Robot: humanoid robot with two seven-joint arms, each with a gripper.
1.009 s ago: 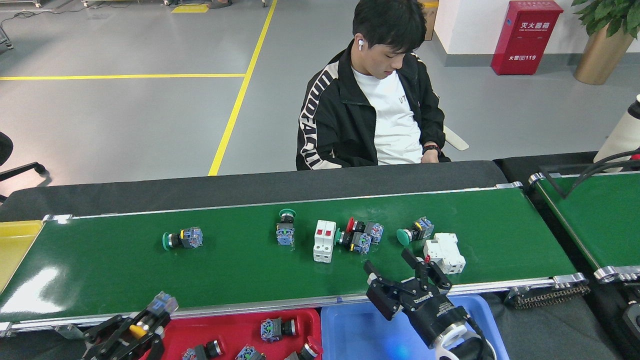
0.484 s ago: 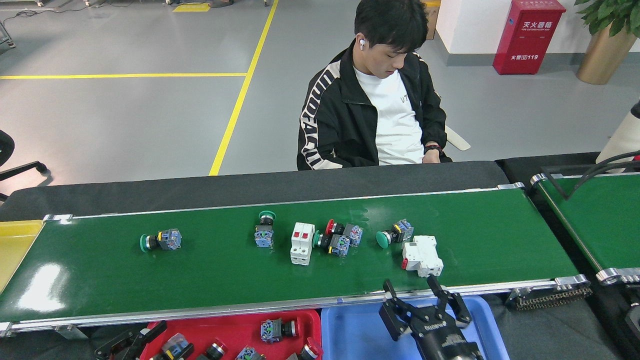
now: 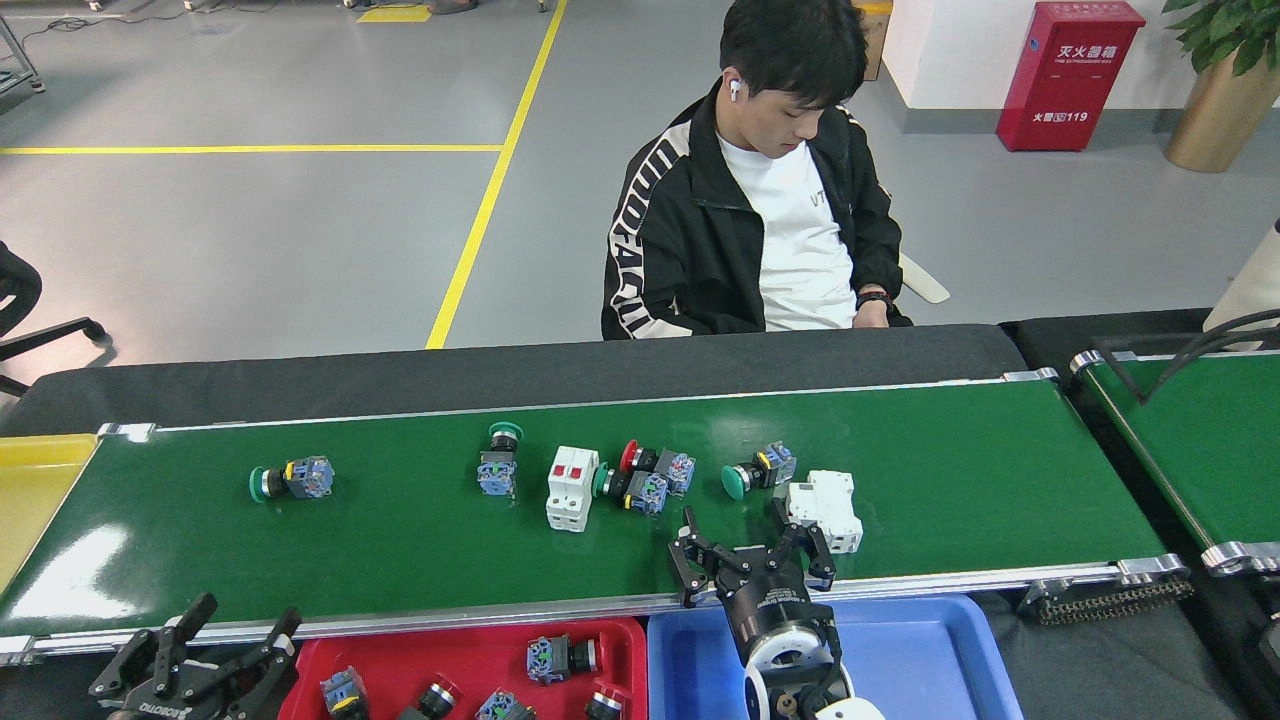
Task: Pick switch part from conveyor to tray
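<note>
The conveyor [image 3: 960, 470] carries several switch parts in a row: a green-capped one [image 3: 290, 480] at the left, another green-capped one [image 3: 498, 465], a red-capped one [image 3: 655, 465] beside a green-capped one [image 3: 630, 489], and a green-capped one [image 3: 757, 473]. Two white breakers [image 3: 570, 488] [image 3: 826, 508] lie among them. My right gripper [image 3: 750, 545] is open and empty over the belt's near edge, just below the right green-capped switch, one finger close to the right breaker. At the bottom left, my left gripper [image 3: 240, 625] stands open and empty beside the red tray [image 3: 470, 640], which holds several switch parts.
A blue tray [image 3: 920, 650] sits under my right arm. A yellow bin [image 3: 35, 480] stands at the belt's left end and a second green belt [image 3: 1200, 440] at the right. A seated person [image 3: 770, 220] faces the far side of the belt.
The parts on the belt have drifted left. My left gripper has let a switch part go into the red tray and drawn back left. My right gripper pulled back, then came forward further left.
</note>
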